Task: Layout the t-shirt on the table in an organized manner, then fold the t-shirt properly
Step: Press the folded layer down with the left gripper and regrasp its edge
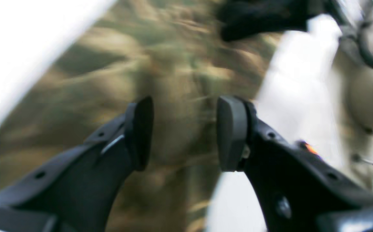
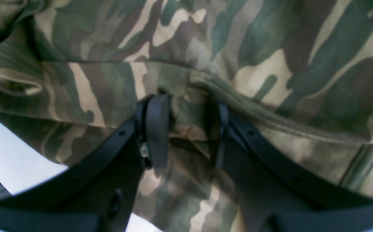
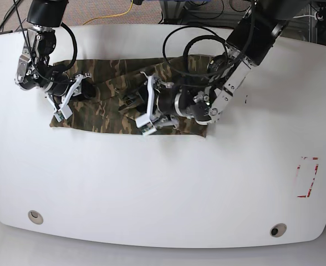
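Table (image 3: 163, 183) wide in base; right wrist: jaws pinch t-shirt (image 2: 270, 48) fold.

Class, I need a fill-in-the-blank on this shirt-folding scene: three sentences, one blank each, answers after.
1. The t-shirt has a ____ pattern.
2. The right claw is pinching a fold of the ____.
3. The left claw is ____, with nothing between its pads.

Missing words: camouflage; t-shirt; open
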